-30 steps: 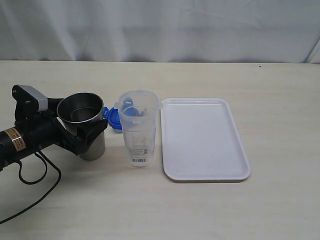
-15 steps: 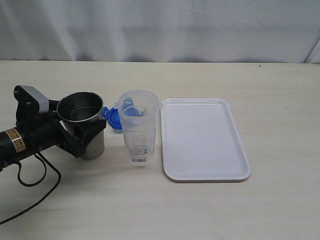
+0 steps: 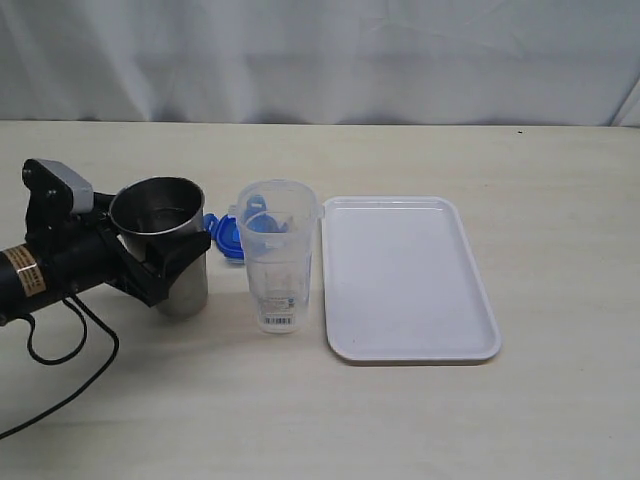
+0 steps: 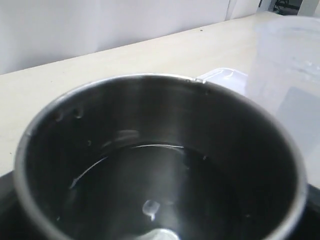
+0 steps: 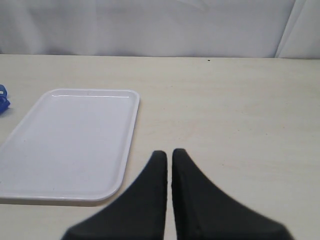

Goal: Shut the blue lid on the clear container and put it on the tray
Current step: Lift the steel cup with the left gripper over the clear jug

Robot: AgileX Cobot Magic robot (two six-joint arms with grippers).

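Observation:
The clear container [image 3: 278, 260] stands upright with no lid on it, just left of the white tray [image 3: 410, 280]. Behind it, on the table, lies the blue lid [image 3: 226, 238], partly hidden by the container and by a steel cup [image 3: 190, 292]. My left gripper [image 3: 185, 255] reaches in from the left, its black fingers closed on the cup's sides. The cup's dark inside [image 4: 160, 165] fills the left wrist view, with the container [image 4: 285, 75] beside it. My right gripper [image 5: 169, 152] is shut and empty over bare table near the tray [image 5: 70, 145]. It is outside the exterior view.
The left arm's black cable [image 3: 70, 350] loops over the table at the front left. A white curtain [image 3: 320, 60] closes off the back edge. A sliver of the blue lid [image 5: 2, 102] shows in the right wrist view.
My left gripper's fingers have closed in on the steel cup. Gripper and cup have shifted slightly to the left. Container, lid and tray have not moved.

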